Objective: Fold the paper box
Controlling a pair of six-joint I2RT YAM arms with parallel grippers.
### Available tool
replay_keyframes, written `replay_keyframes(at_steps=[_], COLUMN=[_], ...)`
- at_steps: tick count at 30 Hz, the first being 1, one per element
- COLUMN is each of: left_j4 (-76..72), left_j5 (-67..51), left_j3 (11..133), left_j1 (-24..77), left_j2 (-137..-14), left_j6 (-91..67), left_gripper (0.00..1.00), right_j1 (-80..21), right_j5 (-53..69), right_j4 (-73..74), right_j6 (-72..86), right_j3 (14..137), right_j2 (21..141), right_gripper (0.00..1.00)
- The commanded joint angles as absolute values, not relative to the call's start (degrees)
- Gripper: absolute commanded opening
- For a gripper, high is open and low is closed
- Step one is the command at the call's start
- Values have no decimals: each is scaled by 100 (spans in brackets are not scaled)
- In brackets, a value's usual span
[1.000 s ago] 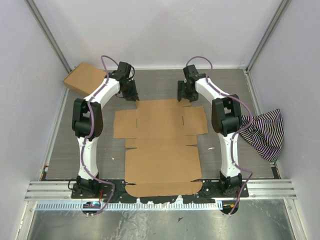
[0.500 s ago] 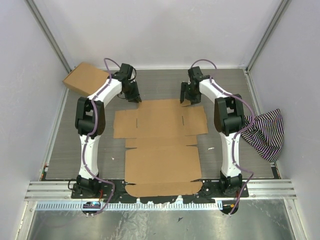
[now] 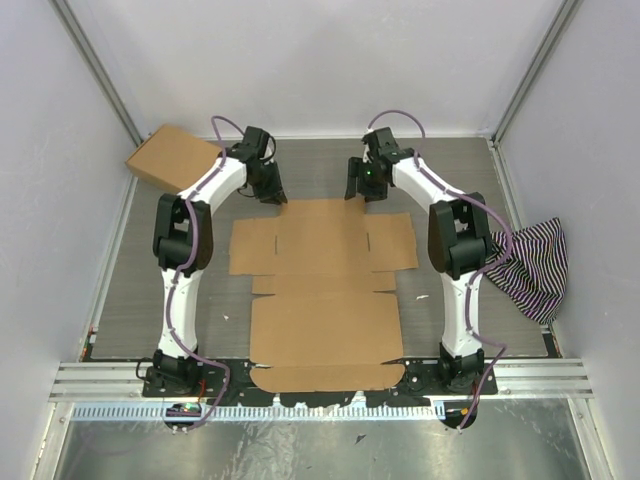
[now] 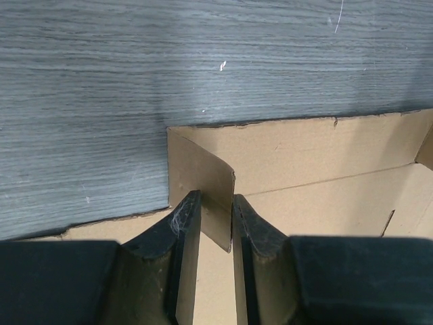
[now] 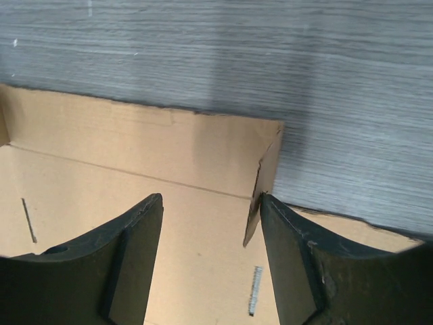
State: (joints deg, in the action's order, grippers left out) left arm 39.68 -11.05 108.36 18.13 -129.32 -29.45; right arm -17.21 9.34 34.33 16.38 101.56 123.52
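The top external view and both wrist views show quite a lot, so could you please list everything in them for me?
paper box: one, brown, mostly flat mid-table between the arms, far corner tabs raised.
small cardboard box: one, brown, far left corner.
striped cloth: one, purple, white and dark, right edge.
table: one, grey wood-grain, under everything.
metal rail: one, silver, along the near edge.
left arm, right arm: two, white and black with purple cables, either side of the paper box.
left pincer: one, black, closed on the raised far-left tab.
right pincer: one, black, open, at the raised far-right tab.
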Motion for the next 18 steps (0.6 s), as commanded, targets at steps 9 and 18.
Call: replay_keyframes(at_steps=[9, 18], left_j4=[3928, 4005], left_j5=[-1290, -1360], left_j3=[10989, 11252], left_j1=[1846, 1847], left_j2=[-13375, -13753], left_j6=[-3009, -3091], left_gripper=[30, 30], right_j1=[-1922, -1921], right_j5=[1317, 1252], right_j4=[3151, 3236], right_j6=[1915, 1879], right_j3=[10610, 10898], right_j2=[12803, 13316], right_gripper=[64, 64])
